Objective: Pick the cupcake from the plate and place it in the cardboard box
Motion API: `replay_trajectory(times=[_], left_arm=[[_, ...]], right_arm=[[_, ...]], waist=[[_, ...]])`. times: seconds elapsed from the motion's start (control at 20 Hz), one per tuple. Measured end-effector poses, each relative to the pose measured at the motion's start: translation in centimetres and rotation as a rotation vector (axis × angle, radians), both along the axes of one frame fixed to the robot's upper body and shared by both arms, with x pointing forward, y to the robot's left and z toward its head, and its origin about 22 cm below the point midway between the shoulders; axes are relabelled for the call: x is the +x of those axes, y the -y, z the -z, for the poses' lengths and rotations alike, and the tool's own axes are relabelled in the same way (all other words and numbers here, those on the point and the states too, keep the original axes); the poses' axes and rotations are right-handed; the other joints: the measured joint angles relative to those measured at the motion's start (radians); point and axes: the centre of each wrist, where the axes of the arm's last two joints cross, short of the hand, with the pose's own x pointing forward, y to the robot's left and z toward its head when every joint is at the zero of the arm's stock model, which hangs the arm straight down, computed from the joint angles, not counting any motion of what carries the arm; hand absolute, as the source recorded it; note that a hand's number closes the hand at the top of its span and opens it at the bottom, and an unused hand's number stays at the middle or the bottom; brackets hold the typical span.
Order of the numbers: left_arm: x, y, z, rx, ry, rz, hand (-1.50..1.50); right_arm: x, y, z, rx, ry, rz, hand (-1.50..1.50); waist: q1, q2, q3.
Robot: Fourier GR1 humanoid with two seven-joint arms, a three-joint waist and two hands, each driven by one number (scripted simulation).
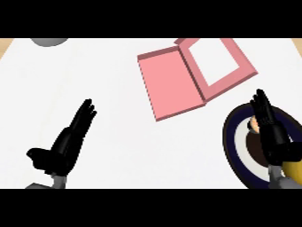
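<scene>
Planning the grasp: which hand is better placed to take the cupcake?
The right hand: it hangs open over the plate, beside the cupcake. The left hand rests far across the counter.

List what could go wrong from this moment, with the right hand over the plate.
1. The right hand hides most of the cupcake, so its fingers could meet it off-centre and tip it on the plate.
2. A yellow object lies by the wrist and could be nudged.
3. The pink box lies open with its lid flat beside the tray; the cupcake might land on the lid.
</scene>
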Motion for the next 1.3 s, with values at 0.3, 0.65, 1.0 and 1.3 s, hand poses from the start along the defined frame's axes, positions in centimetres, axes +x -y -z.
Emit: replay_trajectory(times=[0.3,0.65,1.0,1.3], left_arm=[[0.9,-4.1,-0.8,0.216,0.008,-0.131,0.0],[1.1,-5.9,-1.5,0.336,-0.033,-0.207,0.0],[1.3,-6.2,-1.8,0.362,-0.049,-0.231,0.0],[1.0,-6.1,-2.0,0.371,-0.047,-0.234,0.0]], right_arm=[[4.8,0.2,-6.4,0.084,0.19,-0.226,-1.5],[7.1,5.4,-6.5,-0.056,0.19,-0.035,-1.5],[7.1,10.3,-7.0,-0.245,0.184,-0.138,-1.5],[6.9,13.9,-12.1,-0.611,0.03,-0.275,-1.5]], waist=[[0.008,-0.012,-0.005],[0.0,-0.012,-0.01],[-0.009,-0.015,-0.01],[-0.01,-0.018,-0.012]])
